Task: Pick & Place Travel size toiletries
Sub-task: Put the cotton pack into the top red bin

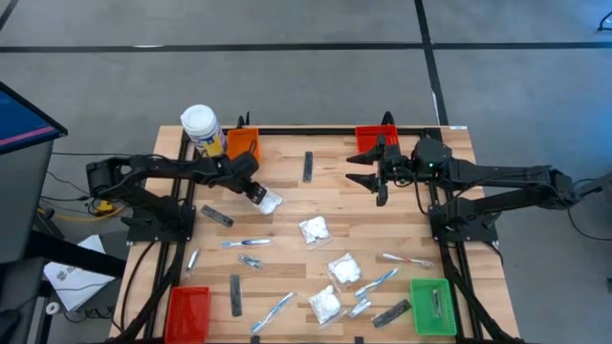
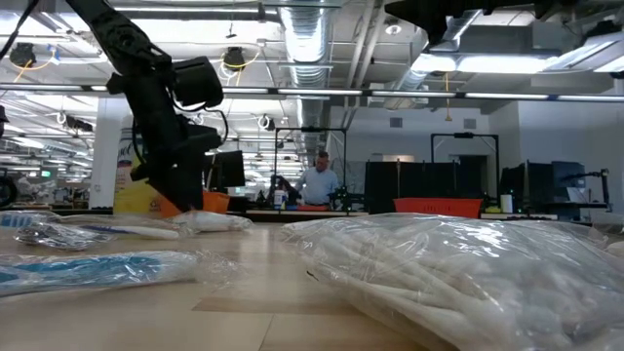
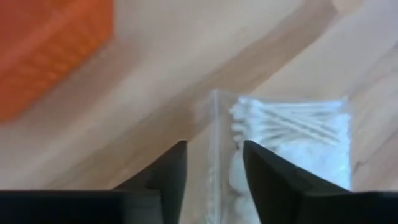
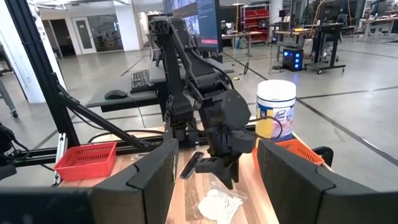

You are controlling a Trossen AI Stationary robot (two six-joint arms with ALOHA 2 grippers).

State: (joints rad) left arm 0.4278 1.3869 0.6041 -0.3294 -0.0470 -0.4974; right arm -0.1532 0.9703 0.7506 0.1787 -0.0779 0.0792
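A white puffy packet of cotton swabs [image 1: 270, 201] [image 3: 292, 143] lies flat on the wooden table near the orange bin [image 1: 242, 143]. My left gripper [image 1: 256, 192] [image 3: 214, 180] slants down over the packet and is open. Its two dark fingers stand on either side of the packet's clear sealed edge [image 3: 214, 124]. My right gripper [image 1: 357, 170] [image 4: 214, 186] hangs open and level above the table's far right part, holding nothing and looking toward the left arm. Other travel size toiletries lie scattered over the near half: white packets [image 1: 314, 228], toothbrushes [image 1: 247, 244] and dark bars [image 1: 217, 215].
A white-capped yellow jar [image 1: 201, 129] stands beside the orange bin. One red bin [image 1: 375, 139] sits at the far edge, another red bin [image 1: 187, 311] at the near left and a green bin [image 1: 432, 306] at the near right. A dark bar [image 1: 307, 166] lies between the arms.
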